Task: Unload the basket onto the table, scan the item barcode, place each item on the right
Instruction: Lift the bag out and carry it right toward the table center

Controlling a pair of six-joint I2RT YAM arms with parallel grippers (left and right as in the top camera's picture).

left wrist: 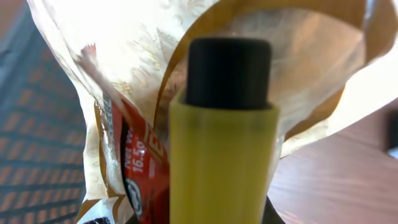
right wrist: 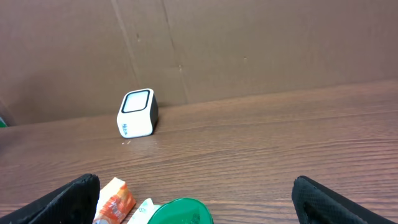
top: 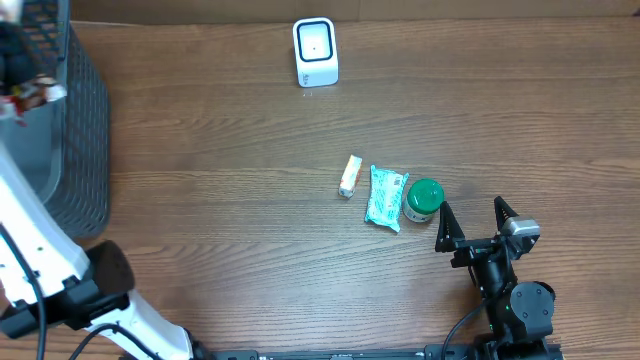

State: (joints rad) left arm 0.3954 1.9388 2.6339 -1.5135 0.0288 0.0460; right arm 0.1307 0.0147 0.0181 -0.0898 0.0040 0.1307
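Overhead, the white scanner (top: 315, 52) stands near the middle of the tabletop's (top: 220, 250) far edge. A dark mesh basket (top: 85, 130) fills the far left corner. The white left arm (top: 35, 240) reaches along the left edge, so the left jaws sit above the basket's rim. They are closed on a packet (top: 30, 92), of which only a red and white scrap shows here. Right of centre, three things lie in a row: a small orange and cream box (top: 349, 176), a teal sachet (top: 386, 197) near it, and a green-lidded jar (top: 424, 198) just beside the sachet's right side. The right arm (top: 510, 295) rises from the near edge toward the right corner. The right jaws stand wide apart with nothing between them, their tips just right of the jar. Left wrist: a yellow tube (left wrist: 224, 162) with a black cap runs up the middle, close against the cream and gold packet with its red label. The basket's mesh lies below on the left and bare wood on the right. Right wrist: two black fingertips (right wrist: 65, 199) sit in the lower corners, spread fully and empty. Between them show the jar's green lid, a corner of the sachet and one end of the box. Beyond them the scanner stands by the far edge, in front of a brown cardboard wall (right wrist: 249, 50).
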